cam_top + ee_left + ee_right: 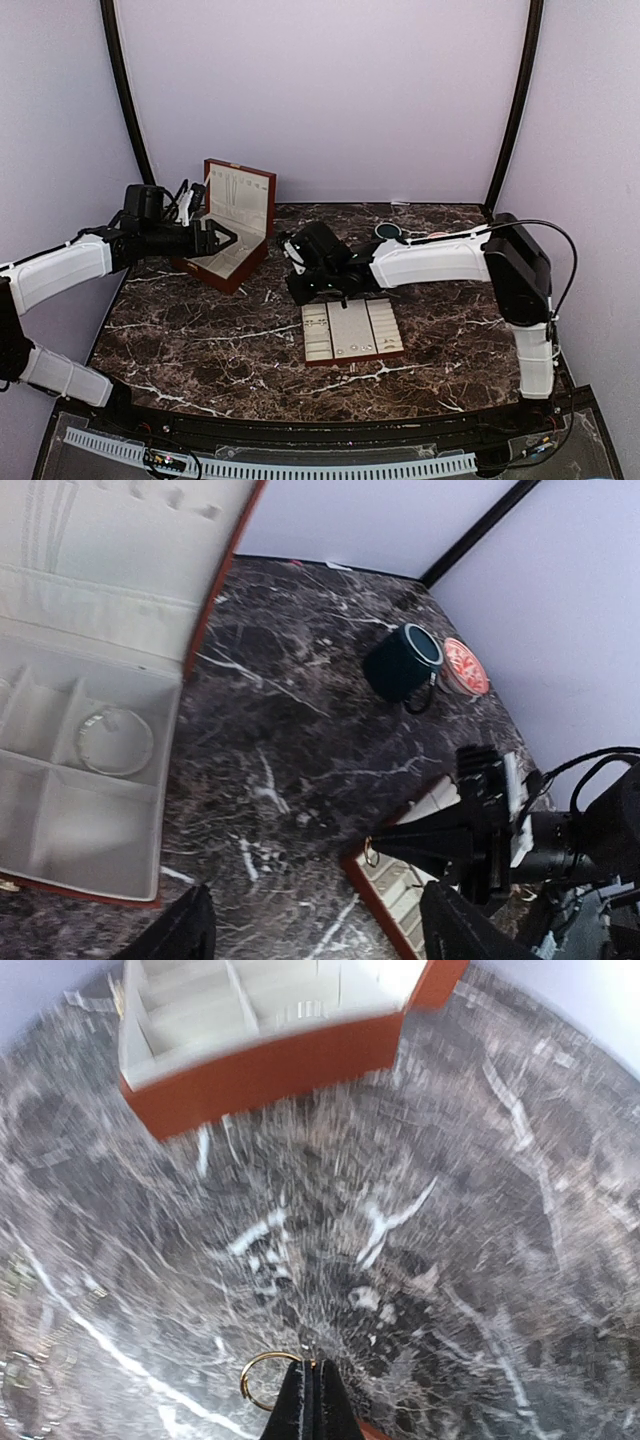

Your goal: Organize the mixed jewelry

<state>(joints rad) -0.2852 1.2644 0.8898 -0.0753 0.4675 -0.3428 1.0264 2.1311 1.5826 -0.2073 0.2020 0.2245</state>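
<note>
Because the right gripper (310, 1372) pinches the gold ring (243, 1380) only by a sliver of its rim, at the very tips of its clenched fingers, the hold looks thin. The ring sticks out to one side above the table (200, 340), between the wooden box (228, 278) and the padded tray (350, 322), nearer the tray's corner. The right wrist view is smeared, which suggests a quick swing. A jolt or a hard stop could twist the ring loose, and it would likely roll off across the dark marble, where it is hard to spot.

The left gripper (230, 238) hovers over the box with its fingers spread and nothing between them. If the right arm heads for that box, the two arms could collide above it. A bangle (152, 742) lies in one compartment of the box, so a careless drop could land the ring on it and mix the pieces again.
</note>
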